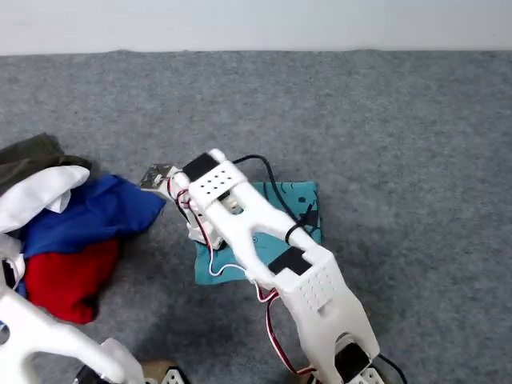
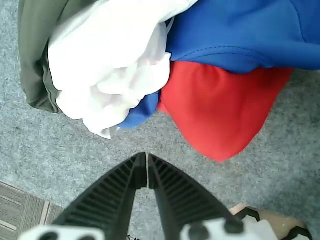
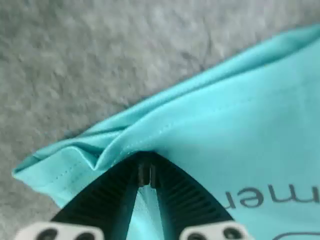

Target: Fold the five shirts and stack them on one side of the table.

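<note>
Fabric of the teal shirt (image 3: 235,140), laid mid-surface (image 1: 416,120), is pinched by the right claw (image 3: 145,176); the left claw (image 2: 148,171) is closed, empty, near the pile of shirts (image 2: 150,65).

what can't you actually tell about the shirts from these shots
- Teal shirt: in the high view the right arm lies across much of it, so the fold's full outline is hidden.
- Green shirt: cut off by the high view's left edge and partly buried under the white shirt.
- Blue shirt and red shirt: heaped over each other, so their full shapes cannot be made out.
</note>
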Action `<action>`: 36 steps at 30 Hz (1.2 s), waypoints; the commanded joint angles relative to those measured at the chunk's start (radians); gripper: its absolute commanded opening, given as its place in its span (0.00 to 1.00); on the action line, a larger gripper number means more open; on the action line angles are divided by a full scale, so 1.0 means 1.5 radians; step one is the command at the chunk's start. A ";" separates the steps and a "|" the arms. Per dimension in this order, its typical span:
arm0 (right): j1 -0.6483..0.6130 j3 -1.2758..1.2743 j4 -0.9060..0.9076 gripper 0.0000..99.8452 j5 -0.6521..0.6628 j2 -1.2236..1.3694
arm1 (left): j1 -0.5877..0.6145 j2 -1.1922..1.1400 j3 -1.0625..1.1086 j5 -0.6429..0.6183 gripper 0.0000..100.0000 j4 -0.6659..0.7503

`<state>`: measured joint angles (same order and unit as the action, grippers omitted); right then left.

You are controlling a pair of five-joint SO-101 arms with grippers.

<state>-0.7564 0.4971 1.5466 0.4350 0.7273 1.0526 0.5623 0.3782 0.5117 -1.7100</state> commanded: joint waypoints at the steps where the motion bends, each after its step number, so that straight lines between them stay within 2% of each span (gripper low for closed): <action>1: 0.007 0.083 0.016 0.01 0.003 -0.006 | 0.004 0.018 -0.026 -0.001 0.02 -0.004; 8: 0.062 0.282 0.125 0.01 0.003 -0.025 | 0.004 0.018 -0.025 -0.001 0.02 -0.003; 13: 0.094 0.303 0.169 0.01 -0.023 -0.052 | 0.004 0.020 -0.025 -0.001 0.02 -0.003; 17: 0.128 0.220 0.168 0.01 -0.084 -0.127 | 0.004 0.020 -0.028 -0.001 0.02 -0.003; 23: 0.163 0.005 0.167 0.01 -0.169 -0.284 | 0.009 0.021 -0.028 0.023 0.02 -0.006; 31: 0.180 -0.233 0.159 0.03 -0.173 -0.385 | 0.005 0.021 -0.028 0.020 0.02 -0.004; 36: 0.255 -0.259 -0.014 0.03 -0.171 -0.384 | 0.005 0.021 -0.027 0.020 0.02 -0.004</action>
<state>-0.4419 0.1059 1.6663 0.1834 0.2117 1.0618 0.5623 0.3782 0.5378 -1.7100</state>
